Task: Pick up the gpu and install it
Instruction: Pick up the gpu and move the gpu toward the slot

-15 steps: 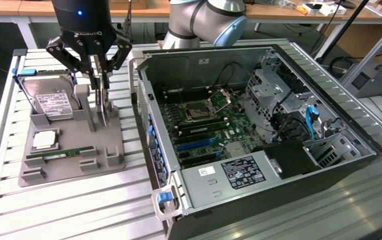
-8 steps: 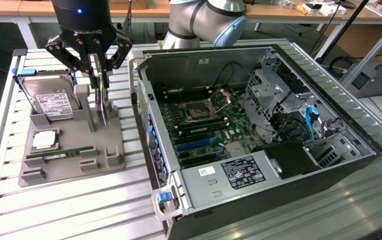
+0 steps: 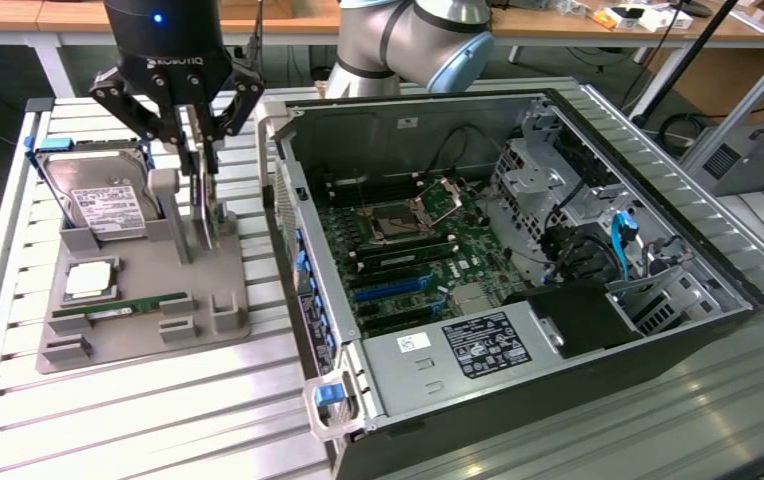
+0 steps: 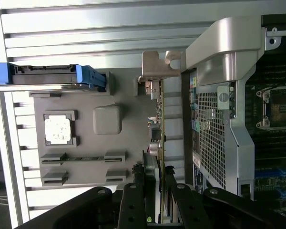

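Note:
The gpu (image 3: 206,215) stands on edge in the grey holder tray (image 3: 129,345), just beside the open computer case (image 3: 556,330). It is a thin dark card. In the wrist view I see the gpu (image 4: 160,119) edge-on, with its silver bracket (image 4: 155,67) at the far end. My gripper (image 3: 202,170) hangs straight down over the card. Its two fingers sit on either side of the card's upper edge and press against it, so my gripper (image 4: 159,188) is shut on the gpu. The card's lower edge still looks level with the holder's slot.
On the tray (image 4: 86,100) lie a silver hard drive (image 3: 105,200) in a blue frame, a square CPU (image 3: 91,280) and a green RAM stick (image 3: 122,308). The case wall (image 4: 219,119) rises close beside the card. The motherboard (image 3: 409,250) lies exposed inside.

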`<state>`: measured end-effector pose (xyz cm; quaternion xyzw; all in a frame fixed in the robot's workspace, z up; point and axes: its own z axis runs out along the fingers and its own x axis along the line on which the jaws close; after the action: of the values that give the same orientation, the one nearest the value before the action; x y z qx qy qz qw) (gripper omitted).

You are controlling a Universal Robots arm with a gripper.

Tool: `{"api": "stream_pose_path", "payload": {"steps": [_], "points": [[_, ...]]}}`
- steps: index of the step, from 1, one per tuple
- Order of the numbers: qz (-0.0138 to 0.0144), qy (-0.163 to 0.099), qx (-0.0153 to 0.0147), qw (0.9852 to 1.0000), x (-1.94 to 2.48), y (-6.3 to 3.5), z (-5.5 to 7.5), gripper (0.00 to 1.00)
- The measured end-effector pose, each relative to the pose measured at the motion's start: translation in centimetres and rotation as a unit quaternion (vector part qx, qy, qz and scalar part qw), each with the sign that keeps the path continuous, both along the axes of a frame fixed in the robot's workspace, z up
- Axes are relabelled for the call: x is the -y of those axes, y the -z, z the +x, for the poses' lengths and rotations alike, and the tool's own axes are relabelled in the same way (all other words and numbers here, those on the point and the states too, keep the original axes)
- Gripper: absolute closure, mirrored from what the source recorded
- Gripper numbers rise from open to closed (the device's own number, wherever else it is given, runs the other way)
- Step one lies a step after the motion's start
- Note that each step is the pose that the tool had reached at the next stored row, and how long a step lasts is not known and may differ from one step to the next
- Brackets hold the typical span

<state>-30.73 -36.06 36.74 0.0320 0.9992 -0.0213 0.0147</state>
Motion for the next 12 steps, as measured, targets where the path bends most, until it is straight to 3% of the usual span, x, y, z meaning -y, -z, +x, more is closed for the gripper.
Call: {"api": "stream_pose_path", "payload": {"steps": [12], "points": [[-0.0002, 0.0, 0.0, 1.0, 0.0, -0.61, 0.0, 0.73]]}}
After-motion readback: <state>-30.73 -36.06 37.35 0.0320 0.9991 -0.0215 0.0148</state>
